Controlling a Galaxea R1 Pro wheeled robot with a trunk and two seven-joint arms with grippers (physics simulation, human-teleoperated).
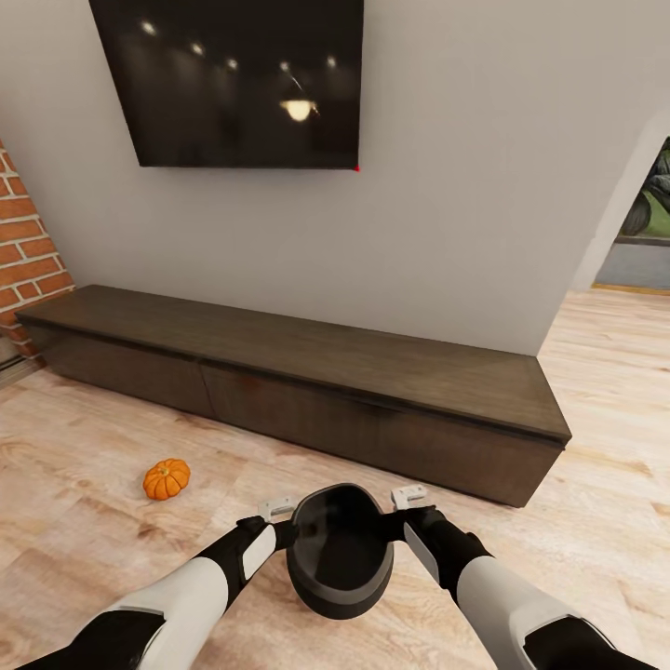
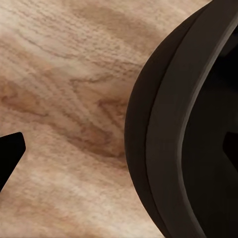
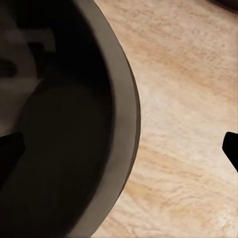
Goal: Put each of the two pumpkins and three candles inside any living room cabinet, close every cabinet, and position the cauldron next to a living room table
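Head view first: I note a grey wall [image 1: 447, 223] carrying a dark wall-mounted screen [image 1: 233, 79], with a brick section [image 1: 28, 251] at the left edge and a doorway opening [image 1: 647, 214] at the far right. Below the screen the cabinet [image 1: 307, 391], a long low dark-brown unit, runs along the wall with every drawer front flush and shut. Its top is bare wood. Light wood-grain floor [image 1: 84, 549] lies between me and it.

I have the cauldron [image 1: 340, 549] directly ahead, between both arms, in front of the cabinet. It is a round dark-grey pot with a thick rim and a black hollow inside. The left gripper [image 1: 284, 526] sits at its left rim and the right gripper [image 1: 407, 512] at its right rim. Each wrist view shows one fingertip inside the bowl and one outside, straddling the wall; whether they press it I cannot tell.

One pumpkin [image 1: 167, 479], small, orange and ribbed, rests on the floor to my left, well apart from the cauldron and near the cabinet front.
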